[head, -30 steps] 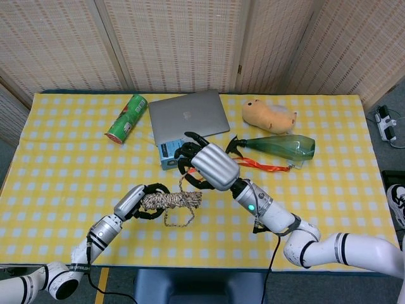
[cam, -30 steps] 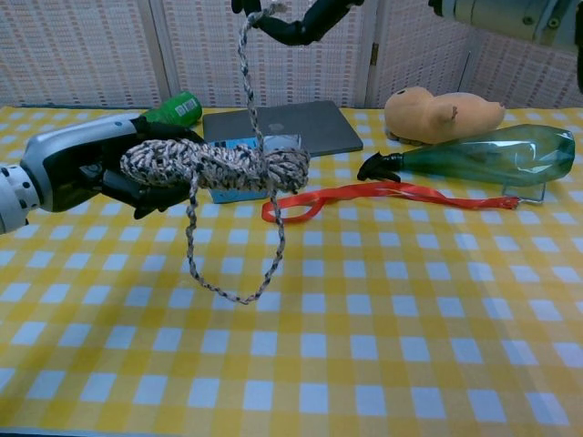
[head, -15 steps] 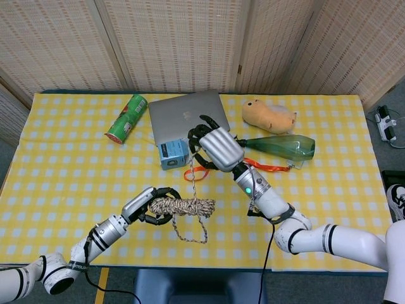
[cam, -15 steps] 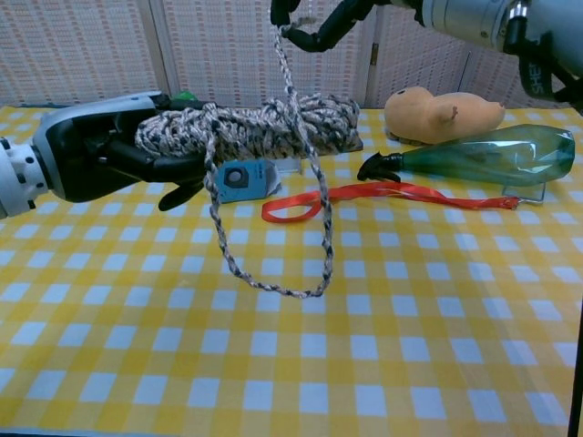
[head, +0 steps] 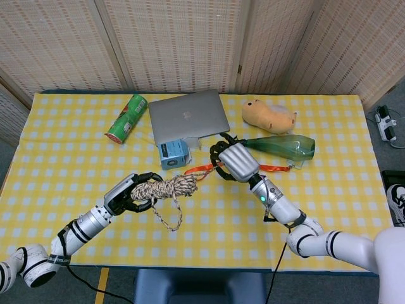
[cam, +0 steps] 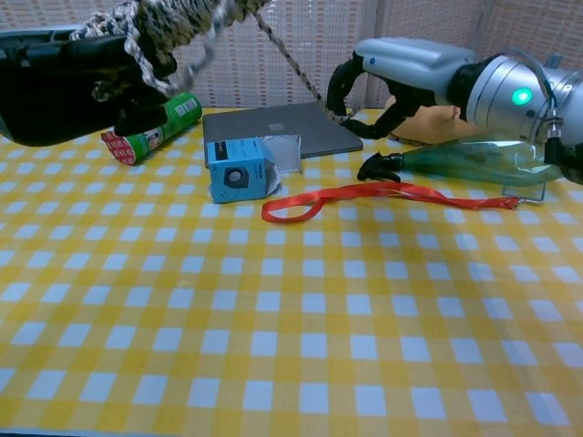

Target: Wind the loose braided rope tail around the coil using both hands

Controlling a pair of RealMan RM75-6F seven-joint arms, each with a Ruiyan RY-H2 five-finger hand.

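My left hand grips one end of the braided rope coil and holds it up off the table. In the chest view the coil sits at the top edge above the same left hand. A loop of the rope tail hangs under the coil. The rest of the tail runs taut down to my right hand, which pinches its end. In the head view the right hand is right of the coil, over the red ribbon.
A yellow checked cloth covers the table. Behind the hands lie a green can, a closed laptop, a blue box, a plush toy, a green bottle and a red ribbon.
The left hand has raised the coil. The right hand has come down and to the right with the tail, pulling it taut.
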